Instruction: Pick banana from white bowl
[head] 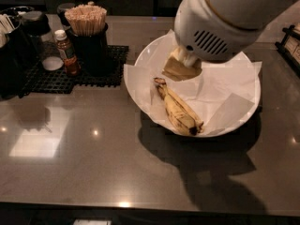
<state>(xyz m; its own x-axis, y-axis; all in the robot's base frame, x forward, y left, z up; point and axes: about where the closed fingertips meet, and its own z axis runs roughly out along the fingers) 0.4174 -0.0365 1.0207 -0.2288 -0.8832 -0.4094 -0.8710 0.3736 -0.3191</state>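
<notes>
The white bowl (145,55), wide, shallow and lined with crinkled white paper, stands on the dark counter at centre right. A yellow banana (177,109) with brown speckles lies inside it toward the front. Its thin dark stem points to the upper left and its blackened end to the lower right. I cannot tell if a second banana lies against it. My gripper (182,68), tan-coloured, hangs under the big white arm, just above and behind the banana's stem end, apart from it. The arm hides the bowl's back.
A black mat (70,76) at the back left holds a dark cup of wooden sticks (87,29), a small sauce bottle (67,51) and dark containers (18,50). A dark rack (290,43) sits at the right edge.
</notes>
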